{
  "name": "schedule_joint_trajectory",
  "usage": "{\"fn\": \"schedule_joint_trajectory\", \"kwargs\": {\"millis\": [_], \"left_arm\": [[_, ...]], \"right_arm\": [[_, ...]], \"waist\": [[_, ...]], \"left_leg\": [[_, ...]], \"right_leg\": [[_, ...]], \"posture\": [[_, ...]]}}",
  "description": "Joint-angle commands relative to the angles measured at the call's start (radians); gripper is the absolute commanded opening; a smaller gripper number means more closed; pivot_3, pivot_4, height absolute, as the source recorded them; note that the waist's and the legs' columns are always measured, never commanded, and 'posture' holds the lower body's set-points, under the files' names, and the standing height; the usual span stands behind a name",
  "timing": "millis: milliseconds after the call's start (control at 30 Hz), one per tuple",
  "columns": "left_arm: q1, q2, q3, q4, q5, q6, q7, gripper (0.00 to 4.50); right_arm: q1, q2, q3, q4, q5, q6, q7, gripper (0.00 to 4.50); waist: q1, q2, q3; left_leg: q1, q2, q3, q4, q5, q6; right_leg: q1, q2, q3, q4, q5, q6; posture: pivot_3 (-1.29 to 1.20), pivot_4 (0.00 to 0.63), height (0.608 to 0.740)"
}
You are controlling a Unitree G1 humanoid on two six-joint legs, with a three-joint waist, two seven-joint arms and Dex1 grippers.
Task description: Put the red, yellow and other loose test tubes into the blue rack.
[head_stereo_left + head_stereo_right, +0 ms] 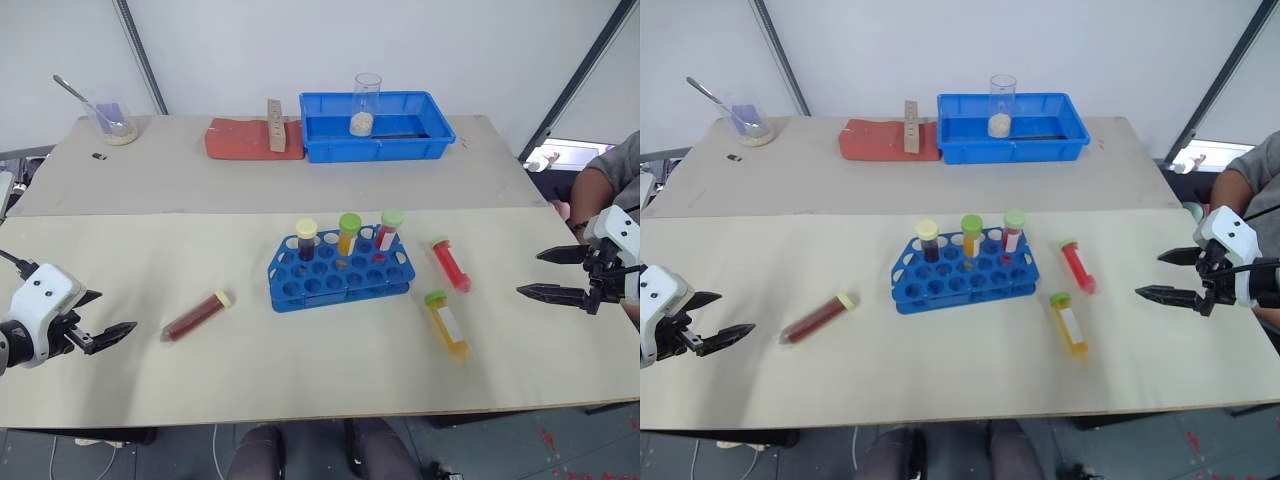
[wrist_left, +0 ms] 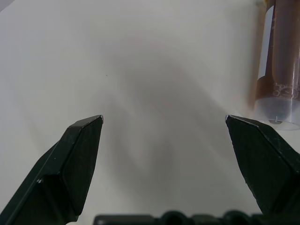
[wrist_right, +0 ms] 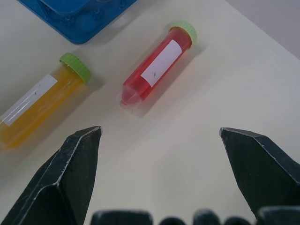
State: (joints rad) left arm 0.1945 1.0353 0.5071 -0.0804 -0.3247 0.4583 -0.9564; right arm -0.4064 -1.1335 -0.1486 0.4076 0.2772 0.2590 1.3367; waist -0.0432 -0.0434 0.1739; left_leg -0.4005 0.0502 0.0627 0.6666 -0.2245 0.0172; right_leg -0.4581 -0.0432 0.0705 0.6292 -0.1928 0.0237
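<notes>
Lying loose beside blue rack (image 1: 340, 272): red tube (image 1: 451, 265), yellow tube (image 1: 446, 324); both hands' fingers apart, empty.

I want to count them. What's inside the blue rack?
Three capped tubes stand in the blue rack's back row: dark red, orange and red. Their bottoms are hidden inside the holes.

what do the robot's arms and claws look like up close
Each arm ends in a white, rounded wrist housing with small dark dots. The left claw and right claw each carry two glossy black, wedge-shaped fingers tapering to points. A thin black cable runs along each wrist.
</notes>
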Motion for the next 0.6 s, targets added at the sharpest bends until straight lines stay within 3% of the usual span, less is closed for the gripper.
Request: {"fn": "schedule_joint_trajectory", "kwargs": {"millis": [33,600], "left_arm": [[-0.013,0.009,0.011,-0.019,-0.011,0.001,-0.014,4.49],[-0.082,-0.037,0.04,-0.047,-0.095,0.018,-0.044,4.49]], "right_arm": [[-0.018,-0.006,-0.013,0.001,0.001,-0.015,0.007,4.48],[-0.055,0.029,-0.041,-0.017,0.047,0.09,-0.007,4.48]], "waist": [[0.0,0.0,0.0],[0.0,0.0,0.0]], "left_leg": [[0.0,0.0,0.0,0.0,0.0,0.0],[0.0,0.0,0.0,0.0,0.0,0.0]], "right_leg": [[0.0,0.0,0.0,0.0,0.0,0.0],[0.0,0.0,0.0,0.0,0.0,0.0]], "posture": [[0.0,0.15,0.74],[0.0,0.15,0.74]]}}
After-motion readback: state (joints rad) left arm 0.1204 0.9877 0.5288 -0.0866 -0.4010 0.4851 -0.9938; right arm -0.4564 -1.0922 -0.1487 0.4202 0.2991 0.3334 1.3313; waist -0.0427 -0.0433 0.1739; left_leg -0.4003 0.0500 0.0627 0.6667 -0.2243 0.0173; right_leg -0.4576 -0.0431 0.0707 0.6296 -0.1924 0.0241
